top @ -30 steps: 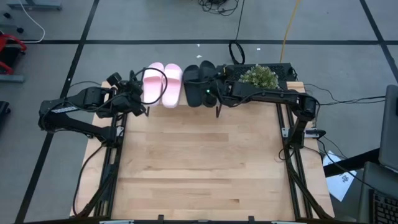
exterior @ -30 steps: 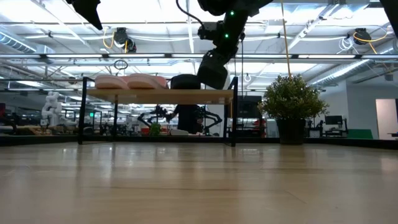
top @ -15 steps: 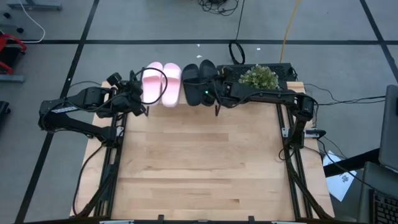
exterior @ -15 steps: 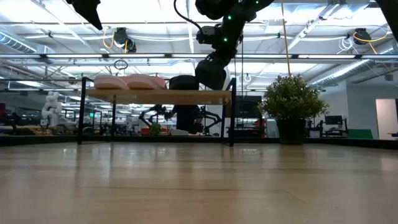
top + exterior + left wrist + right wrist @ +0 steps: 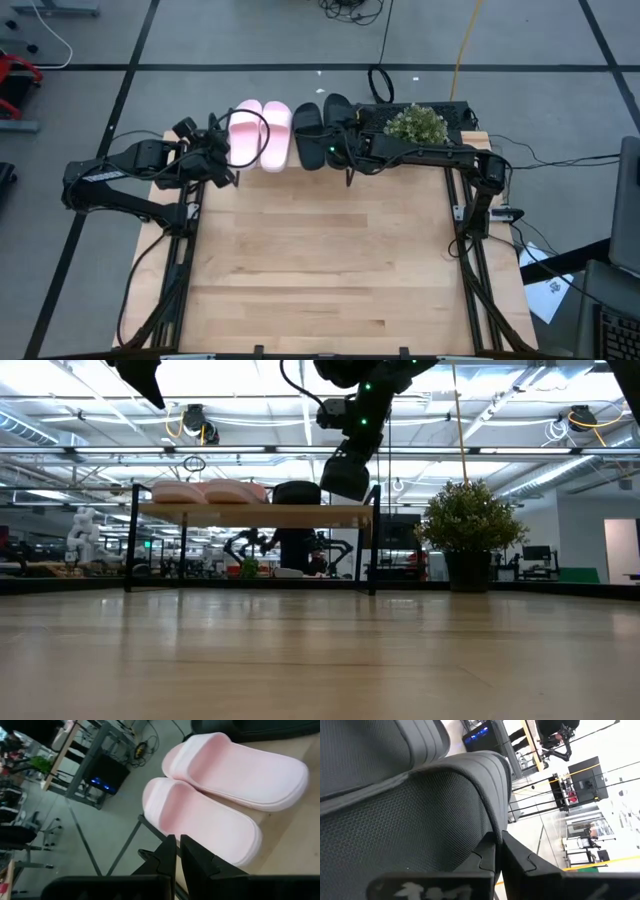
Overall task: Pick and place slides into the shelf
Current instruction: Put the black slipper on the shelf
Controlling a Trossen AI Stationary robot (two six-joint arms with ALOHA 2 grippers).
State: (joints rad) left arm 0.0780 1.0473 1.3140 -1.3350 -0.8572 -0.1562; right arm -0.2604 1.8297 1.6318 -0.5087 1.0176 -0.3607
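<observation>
Two pale pink slides lie side by side on the shelf at the table's far edge. One black slide lies to their right. The second black slide is farther right, in my right gripper, which is shut on it. In the low view that gripper hangs just above the shelf's right end. My left gripper is shut and touches nothing. It hovers by the heel of the left pink slide, at the shelf's left end. My right gripper pinches the black slide by a raised edge of its mesh-textured surface, between the two fingers. The fingers come from the right, slanting down. The gripper hides whether the slide rests on the shelf or is lifted clear.
A small potted plant stands on the table right of the shelf, close to the right arm. The wooden tabletop stretches toward the near edge in front of the shelf. Cables lie on the floor beyond the far edge.
My right gripper, shut on the black slide, has shifted slightly over the shelf's right end and risen a little. The slide has moved a touch toward the far edge.
</observation>
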